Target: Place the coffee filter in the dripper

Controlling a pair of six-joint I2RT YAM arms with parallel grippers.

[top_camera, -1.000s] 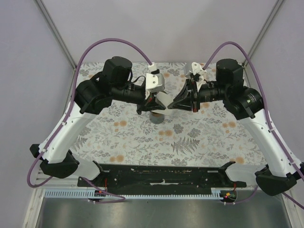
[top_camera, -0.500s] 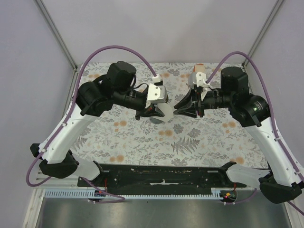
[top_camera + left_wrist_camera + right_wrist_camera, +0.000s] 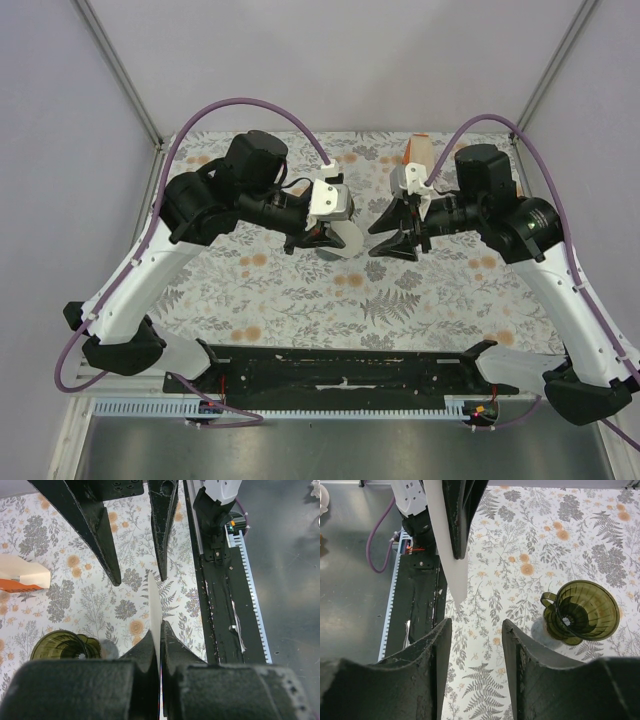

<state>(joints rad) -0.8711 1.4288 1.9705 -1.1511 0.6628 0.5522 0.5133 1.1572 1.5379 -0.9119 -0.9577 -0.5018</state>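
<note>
My left gripper (image 3: 332,238) is shut on the coffee filter (image 3: 347,238), a thin white paper piece held above the flowered tablecloth. The left wrist view shows the filter edge-on (image 3: 155,597) between my shut left gripper (image 3: 156,629). In the right wrist view it hangs point down (image 3: 447,550). The dark olive dripper (image 3: 582,611) stands upright on a grey cup, below and beside the filter; it also shows in the left wrist view (image 3: 62,646). In the top view it is mostly hidden. My right gripper (image 3: 378,240) is open and empty, facing the filter a short way off (image 3: 476,625).
The white-and-orange filter pack (image 3: 418,152) stands at the back right of the cloth and shows in the left wrist view (image 3: 22,575). A black rail (image 3: 340,365) runs along the near table edge. Grey walls enclose the table on three sides.
The right gripper has let go of the filter and drawn back to the right, open. The left gripper has barely moved, still holding the filter.
</note>
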